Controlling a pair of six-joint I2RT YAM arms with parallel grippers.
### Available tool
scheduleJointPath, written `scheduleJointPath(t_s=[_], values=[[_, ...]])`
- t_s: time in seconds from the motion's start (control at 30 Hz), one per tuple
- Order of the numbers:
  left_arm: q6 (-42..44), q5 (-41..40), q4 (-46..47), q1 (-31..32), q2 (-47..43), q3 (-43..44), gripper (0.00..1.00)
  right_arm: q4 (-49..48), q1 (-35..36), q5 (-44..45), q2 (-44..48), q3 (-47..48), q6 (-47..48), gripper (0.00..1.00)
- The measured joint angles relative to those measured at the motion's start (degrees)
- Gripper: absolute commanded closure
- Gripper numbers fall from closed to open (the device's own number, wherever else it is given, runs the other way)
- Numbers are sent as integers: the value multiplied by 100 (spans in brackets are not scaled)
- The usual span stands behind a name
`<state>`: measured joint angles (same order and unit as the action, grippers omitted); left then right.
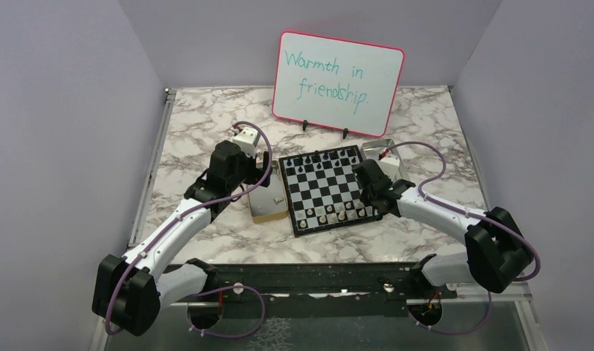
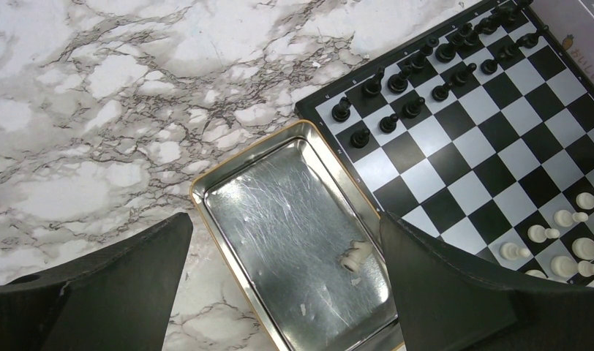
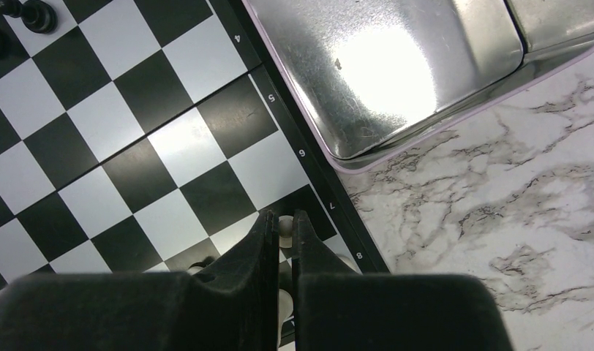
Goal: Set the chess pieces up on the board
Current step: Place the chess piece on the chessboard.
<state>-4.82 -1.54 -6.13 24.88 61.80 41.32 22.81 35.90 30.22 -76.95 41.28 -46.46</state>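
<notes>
The chequered board lies mid-table. Black pieces stand on its far rows and cream pieces on its near rows. My left gripper is open and empty above the gold-rimmed tin, where one cream piece lies on its side near the right finger. My right gripper is shut on a round-headed cream piece over the board's edge squares by row 7. In the top view it sits at the board's near right corner.
A silver tray with a pink rim lies just right of the board, also in the top view. The tan tin touches the board's left side. A whiteboard with writing stands behind the board.
</notes>
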Motion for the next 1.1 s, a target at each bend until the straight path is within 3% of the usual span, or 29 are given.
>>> scheduleJointPath(t_s=[1.1], values=[[22, -2, 0, 0, -48, 0, 1, 15, 0, 85, -201, 15, 232, 83]])
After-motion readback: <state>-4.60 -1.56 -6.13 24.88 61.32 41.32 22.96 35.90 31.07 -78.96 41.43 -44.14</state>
